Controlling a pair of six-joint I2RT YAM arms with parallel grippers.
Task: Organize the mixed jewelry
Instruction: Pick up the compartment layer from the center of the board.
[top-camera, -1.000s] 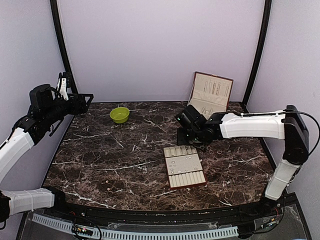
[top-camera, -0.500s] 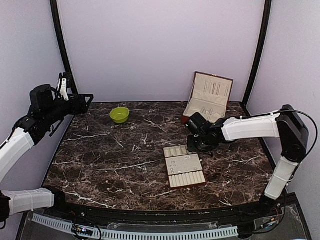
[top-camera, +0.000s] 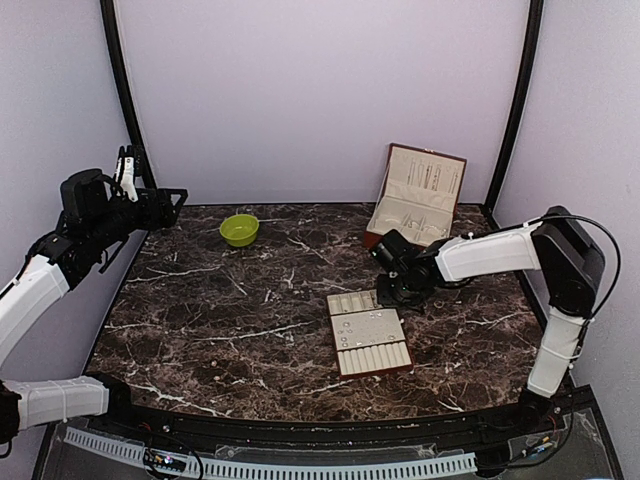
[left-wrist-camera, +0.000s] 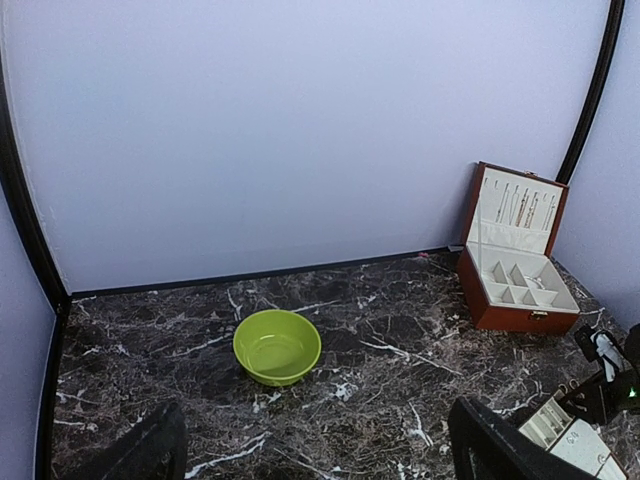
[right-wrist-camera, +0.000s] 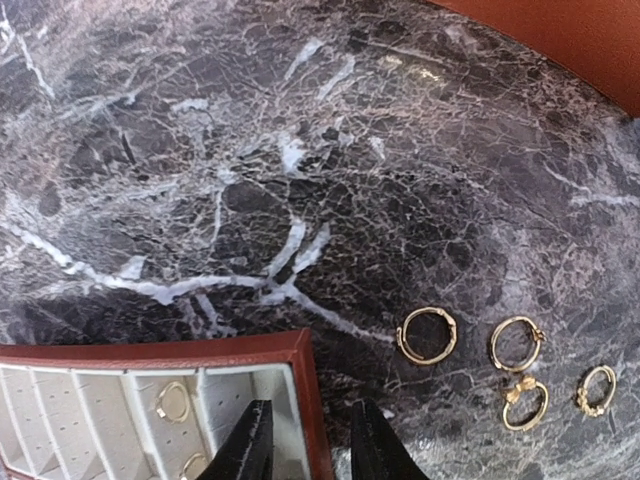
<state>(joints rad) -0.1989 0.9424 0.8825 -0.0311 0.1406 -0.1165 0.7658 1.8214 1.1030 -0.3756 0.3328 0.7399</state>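
Several small golden hoop rings lie on the dark marble; in the right wrist view the nearest ring (right-wrist-camera: 428, 334) lies right of the tray corner, with another ring (right-wrist-camera: 517, 343) beside it and two more below. Two rings sit in slots of the beige tray (right-wrist-camera: 200, 350). My right gripper (right-wrist-camera: 312, 448) is closing, low over the tray's far right corner, its fingers straddling the brown edge with nothing between them. In the top view it (top-camera: 393, 289) is just behind the tray (top-camera: 398, 368). My left gripper (left-wrist-camera: 320, 455) is wide open and empty, raised at the far left (top-camera: 176, 199).
An open brown jewelry box (top-camera: 418, 195) stands at the back right, also in the left wrist view (left-wrist-camera: 515, 265). A lime-green bowl (top-camera: 239, 229) sits at the back left of centre, empty in the left wrist view (left-wrist-camera: 277, 346). Walls enclose the table.
My right gripper has moved right and a little nearer, from behind the tray's far edge to its far right corner, with the forearm swinging back. The left arm has not moved.
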